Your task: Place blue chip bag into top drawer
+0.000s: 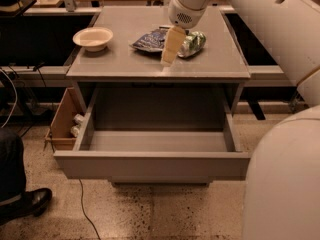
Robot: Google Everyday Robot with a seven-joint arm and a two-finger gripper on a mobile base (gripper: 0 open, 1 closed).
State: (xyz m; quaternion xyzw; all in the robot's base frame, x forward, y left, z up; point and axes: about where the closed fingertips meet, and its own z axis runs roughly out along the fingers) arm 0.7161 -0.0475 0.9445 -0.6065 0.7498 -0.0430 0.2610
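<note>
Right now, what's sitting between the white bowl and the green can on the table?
The blue chip bag lies between the bowl and the green can, nearer the can, in the camera view. The end effector hangs over the bag's can-side edge.

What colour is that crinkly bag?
Chip bag: dark blue, white print. Camera view. Gripper hovers beside it.

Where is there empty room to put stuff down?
The drawer is open and bare inside. On the table, the front strip and the gap between bowl and bag are free. It's crowded where the gripper hangs by bag and can.
</note>
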